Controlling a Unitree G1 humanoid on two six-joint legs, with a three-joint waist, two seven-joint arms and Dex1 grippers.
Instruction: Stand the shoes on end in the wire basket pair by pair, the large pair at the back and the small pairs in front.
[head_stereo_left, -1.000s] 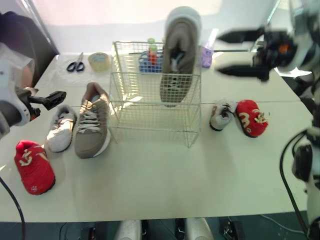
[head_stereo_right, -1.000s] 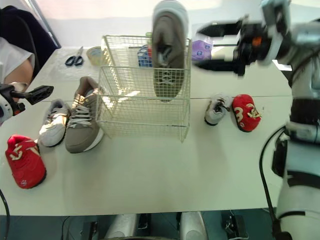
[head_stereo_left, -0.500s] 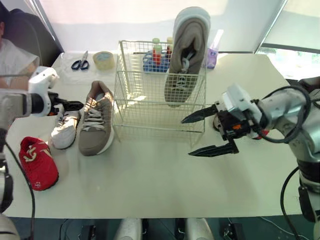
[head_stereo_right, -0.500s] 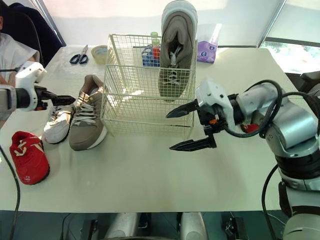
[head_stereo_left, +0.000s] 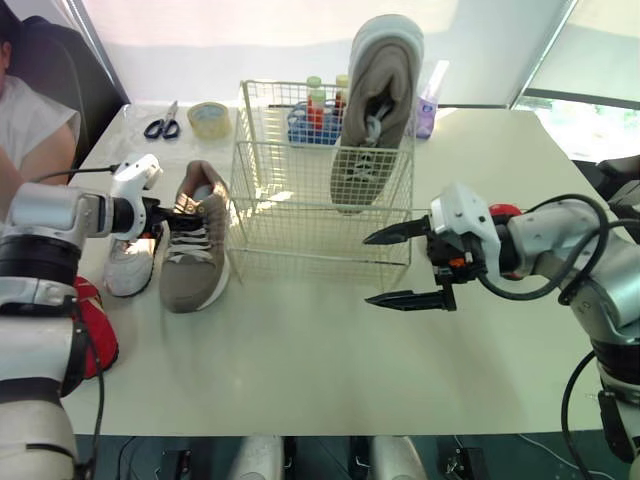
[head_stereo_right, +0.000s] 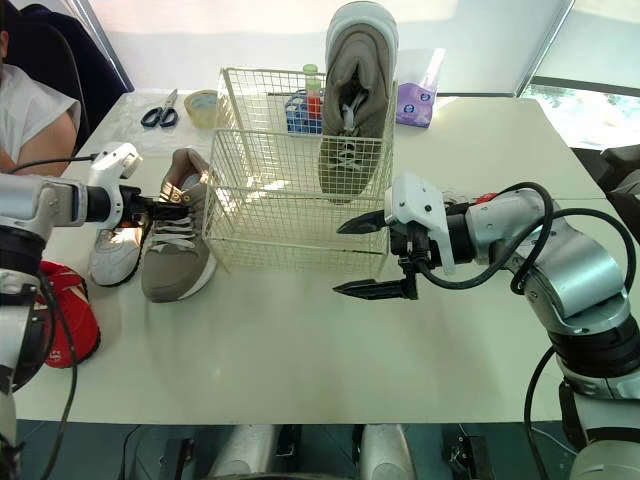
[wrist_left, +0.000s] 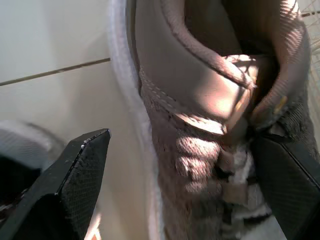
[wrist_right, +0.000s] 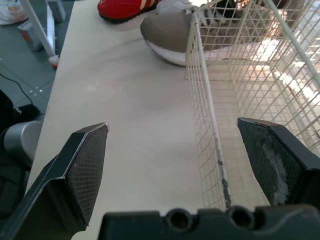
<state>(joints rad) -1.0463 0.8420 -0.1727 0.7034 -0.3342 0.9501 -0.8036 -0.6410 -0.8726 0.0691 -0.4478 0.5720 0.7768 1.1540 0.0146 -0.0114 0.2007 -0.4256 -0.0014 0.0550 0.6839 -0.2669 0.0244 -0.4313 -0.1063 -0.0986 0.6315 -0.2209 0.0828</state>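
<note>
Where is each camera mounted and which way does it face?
Left eye: head, facing forward and down over the table; wire basket central, left gripper and right gripper in view.
Right eye: beside it, same scene from slightly to the right.
Left wrist: looks along its open fingers at the tan shoe lying flat, collar between them.
Right wrist: looks along its open fingers past the wire basket's wall to the tan shoe and a red shoe.
Shared: all four show the tan shoe.
</note>
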